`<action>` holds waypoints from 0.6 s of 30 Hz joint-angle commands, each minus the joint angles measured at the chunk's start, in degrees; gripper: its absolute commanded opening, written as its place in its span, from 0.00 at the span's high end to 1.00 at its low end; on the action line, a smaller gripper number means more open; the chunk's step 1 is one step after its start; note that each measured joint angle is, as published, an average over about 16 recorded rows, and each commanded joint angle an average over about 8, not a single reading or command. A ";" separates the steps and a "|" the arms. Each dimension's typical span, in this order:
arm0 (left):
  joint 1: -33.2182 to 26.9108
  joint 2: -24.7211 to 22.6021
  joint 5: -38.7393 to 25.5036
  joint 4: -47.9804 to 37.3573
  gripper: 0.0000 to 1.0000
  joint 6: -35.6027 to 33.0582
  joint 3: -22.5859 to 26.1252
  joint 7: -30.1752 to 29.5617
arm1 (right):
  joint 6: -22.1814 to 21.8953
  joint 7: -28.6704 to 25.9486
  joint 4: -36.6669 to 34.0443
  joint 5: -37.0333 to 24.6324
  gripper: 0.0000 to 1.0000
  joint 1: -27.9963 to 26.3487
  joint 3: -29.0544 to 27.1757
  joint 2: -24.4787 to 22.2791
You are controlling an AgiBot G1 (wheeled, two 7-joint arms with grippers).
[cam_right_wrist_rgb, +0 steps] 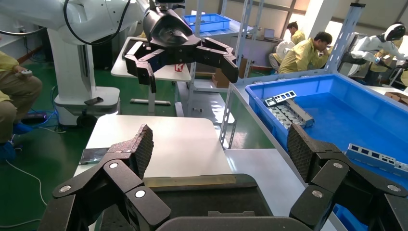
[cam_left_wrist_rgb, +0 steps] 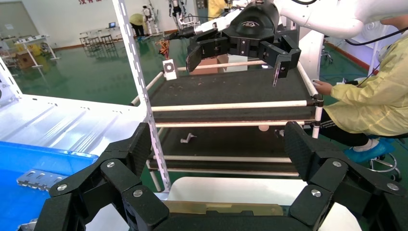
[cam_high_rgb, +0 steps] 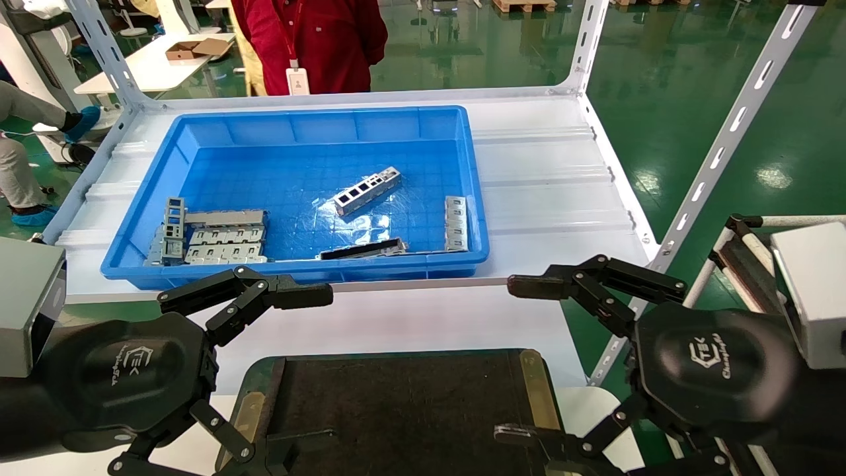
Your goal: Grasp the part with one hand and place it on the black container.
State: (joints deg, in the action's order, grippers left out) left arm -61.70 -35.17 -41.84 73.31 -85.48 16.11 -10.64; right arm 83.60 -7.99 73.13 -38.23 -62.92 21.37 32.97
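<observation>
From the head camera, the part point(cam_high_rgb: 367, 190) lies flat near the middle of the blue bin point(cam_high_rgb: 165, 165), tilted a little, with nothing touching it. A dark strip point(cam_high_rgb: 363, 249) lies near the front wall of the bin, and some wider grey plates point(cam_high_rgb: 218, 236) are stacked in the front left corner. The black tray point(cam_high_rgb: 396, 410) sits close to the robot, in front of the bin, and its dark top looks bare. The left gripper point(cam_high_rgb: 301, 373) hangs over the left side of the tray with its fingers spread wide and nothing in them. The right gripper point(cam_high_rgb: 519, 357) hangs over the right side of the tray, fingers also spread wide and holding nothing. From the left wrist camera, the left gripper point(cam_left_wrist_rgb: 219, 147) shows two black fingers point(cam_left_wrist_rgb: 137, 144) far apart, with only air between them, and the right gripper point(cam_left_wrist_rgb: 235, 55) is seen farther off, open too. From the right wrist camera, the right gripper point(cam_right_wrist_rgb: 221, 149) is spread wide above the tray point(cam_right_wrist_rgb: 211, 202), and the part point(cam_right_wrist_rgb: 377, 156) rests in the bin point(cam_right_wrist_rgb: 308, 91) beside it. So I think the job has not really begun: the part is not yet picked up, and it must then be carried over and set down on the tray.
</observation>
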 commanded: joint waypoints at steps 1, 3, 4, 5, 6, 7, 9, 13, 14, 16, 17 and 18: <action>0.00 0.00 0.00 0.00 0.00 0.00 0.00 0.00 | 0.00 0.00 0.00 0.00 0.00 0.00 0.00 0.00; 0.00 0.00 0.00 0.00 0.00 0.00 0.00 0.00 | 0.00 0.00 0.00 0.00 0.00 0.00 0.00 0.00; 0.00 0.00 0.00 0.00 0.00 0.00 0.00 0.00 | 0.00 0.00 0.00 0.00 0.00 0.00 0.00 0.00; 0.00 0.00 0.00 0.00 0.00 0.00 0.00 0.00 | 0.00 0.00 0.00 0.00 0.00 0.00 0.00 0.00; 0.00 0.00 0.00 0.00 0.00 0.00 0.00 0.00 | 0.00 0.00 0.00 0.00 0.00 0.00 0.00 0.00; 0.00 0.00 0.00 0.00 0.00 0.00 0.00 0.00 | 0.00 0.00 0.00 0.00 0.00 0.00 0.00 0.00; 0.00 0.00 0.00 0.00 0.00 0.00 0.00 0.00 | 0.00 0.00 0.00 0.00 0.00 0.00 0.00 0.00; 0.02 0.02 0.00 0.03 0.00 -0.03 -0.01 -0.01 | 0.00 0.00 0.00 0.00 0.00 0.00 0.00 0.00; 0.02 0.02 0.00 0.03 0.00 -0.03 -0.01 -0.01 | 0.00 0.00 0.00 0.00 0.00 0.00 0.00 0.00; 0.01 0.02 -0.01 0.03 0.00 -0.02 -0.01 -0.01 | 0.00 0.00 0.00 0.00 0.00 0.00 0.00 0.00; 0.01 0.02 -0.01 0.03 0.00 -0.01 -0.02 0.00 | 0.00 0.00 0.00 0.00 0.00 0.00 0.00 0.00; 0.00 0.02 -0.02 0.02 0.00 0.00 -0.02 0.00 | 0.00 0.00 -0.01 0.00 0.00 0.00 0.00 0.00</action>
State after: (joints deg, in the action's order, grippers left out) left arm -61.77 -35.17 -41.89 73.31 -85.43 16.10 -10.66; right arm 83.60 -7.99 73.12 -38.23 -62.93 21.37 32.97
